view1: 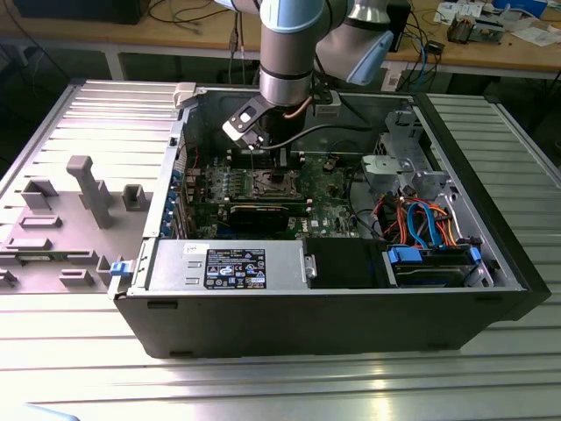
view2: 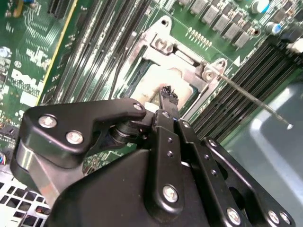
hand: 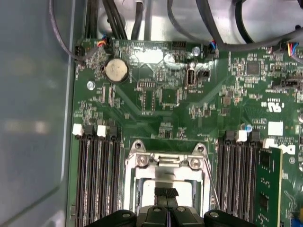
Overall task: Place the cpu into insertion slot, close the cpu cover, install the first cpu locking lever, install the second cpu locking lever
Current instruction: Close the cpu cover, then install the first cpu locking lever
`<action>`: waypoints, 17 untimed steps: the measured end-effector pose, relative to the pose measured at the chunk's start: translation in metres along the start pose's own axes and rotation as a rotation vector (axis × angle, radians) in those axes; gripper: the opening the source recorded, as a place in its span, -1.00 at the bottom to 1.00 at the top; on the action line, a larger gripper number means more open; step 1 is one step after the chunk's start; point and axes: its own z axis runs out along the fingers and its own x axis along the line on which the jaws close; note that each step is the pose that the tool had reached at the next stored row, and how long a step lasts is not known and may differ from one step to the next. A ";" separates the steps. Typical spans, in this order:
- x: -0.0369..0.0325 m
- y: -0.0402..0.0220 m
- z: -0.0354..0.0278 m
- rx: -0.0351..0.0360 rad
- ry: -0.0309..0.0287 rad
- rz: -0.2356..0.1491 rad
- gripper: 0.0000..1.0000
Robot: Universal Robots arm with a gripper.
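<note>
The cpu (hand: pixel 147 195) lies flat in the insertion slot (view1: pixel 267 186), and I see its pale metal top through the square window of the cpu cover (hand: pixel 130 182). The cover is a thin silver frame lying down around the chip, with its hinge end toward the coin battery (hand: pixel 116 70). A thin wire lever (hand: pixel 213 183) runs beside one edge of the cover, slanting away from it.

Rows of long black memory slots (hand: pixel 97 182) flank the socket on both sides of the green motherboard (hand: pixel 156 106). The board sits on the floor of the open computer case (view1: pixel 351 316), which stands mid-counter. A labelled grey power supply box (view1: pixel 232 267) lies along the case's near wall. A bundle of blue and orange cables (view1: pixel 425 219) fills the corner at the exterior view's right.

The arm (view1: pixel 285 53) drops straight down into the case, wrist vertical. I read the gripper (hand: pixel 165 193) as closed: its black fingers (view2: pixel 168 127) meet with no gap, the tips on or just above the middle of the chip, holding nothing I can see.

The ribbed metal counter (view1: pixel 263 386) also carries grey block fixtures (view1: pixel 88 189) near its edge at the exterior view's left.
</note>
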 end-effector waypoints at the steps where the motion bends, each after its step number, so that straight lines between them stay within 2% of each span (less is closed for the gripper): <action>1: 0.0000 0.0000 0.0000 0.0001 0.0000 0.000 -0.79; 13: 0.0000 0.0021 -0.0001 0.0000 0.0001 0.000 -0.79; 17: 0.0000 0.0021 -0.0050 -0.0001 0.0003 0.000 -0.79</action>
